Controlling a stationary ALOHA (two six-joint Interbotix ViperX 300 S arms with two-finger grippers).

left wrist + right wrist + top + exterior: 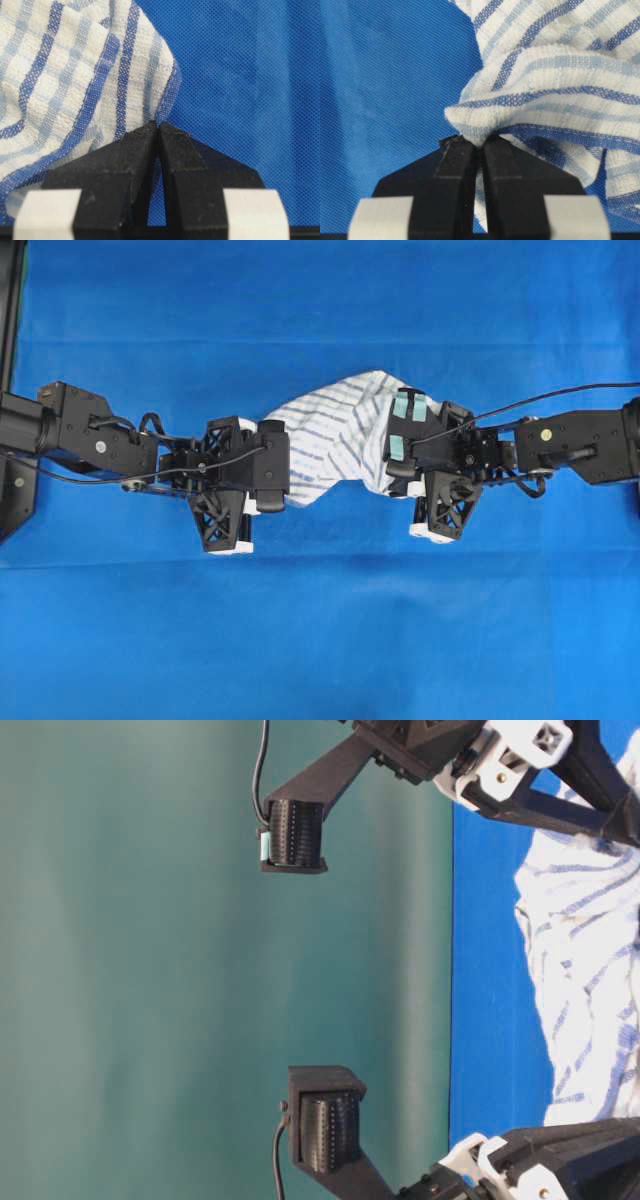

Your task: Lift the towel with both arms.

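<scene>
You had the towel (335, 445) stretched between the two pincers, its long axis running from one arm to the other, bunched on the blue desk (320, 640) cloth. From the left pincer (159, 131) the cloth lay ahead and off to its left; from the right pincer (472, 142) it lay ahead and off to its right. Neither arm was the nearer one: each sat at its own end of the towel.

Your left pincer was closed, its tips pressed together on the towel's blue-striped hem. Your right pincer was likewise clamped, with a rolled fold of the towel pinched between its tips. Judging by that, both ends looked secured, and the lift would call for raising both arms evenly so neither edge slipped free.
</scene>
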